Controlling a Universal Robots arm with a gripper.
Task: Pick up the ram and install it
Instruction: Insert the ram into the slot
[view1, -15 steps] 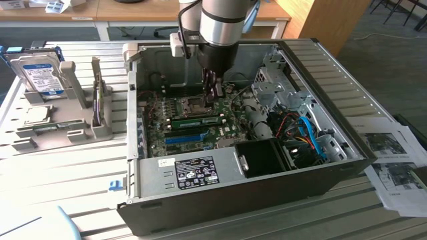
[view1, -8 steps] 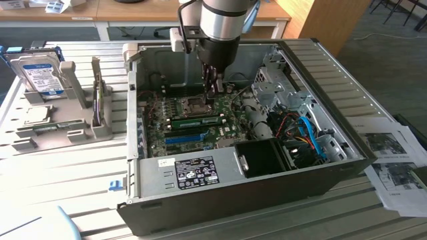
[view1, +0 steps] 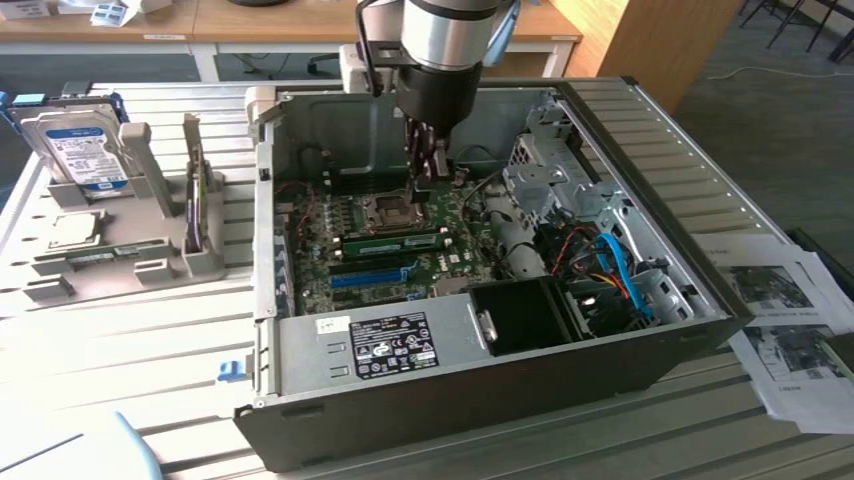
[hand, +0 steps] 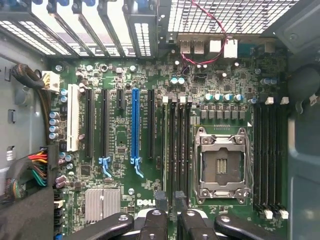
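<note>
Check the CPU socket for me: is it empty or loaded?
Empty. The CPU socket shows bare contacts inside its metal frame, with no chip or cooler on it.

Bright daylight washes the slatted desk (view1: 134, 340) in the exterior view, with pale glare toward that view's left. The open computer case (view1: 467, 400) is fairly well lit inside, with some darker spots. In the wrist view the motherboard (hand: 125, 150) is evenly lit, and the case walls beside it are dim.

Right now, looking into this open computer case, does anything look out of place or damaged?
Nothing looks damaged or spilled. The one oddity: the CPU socket on the motherboard stands bare, with no processor in it and no cooler over it.
</note>
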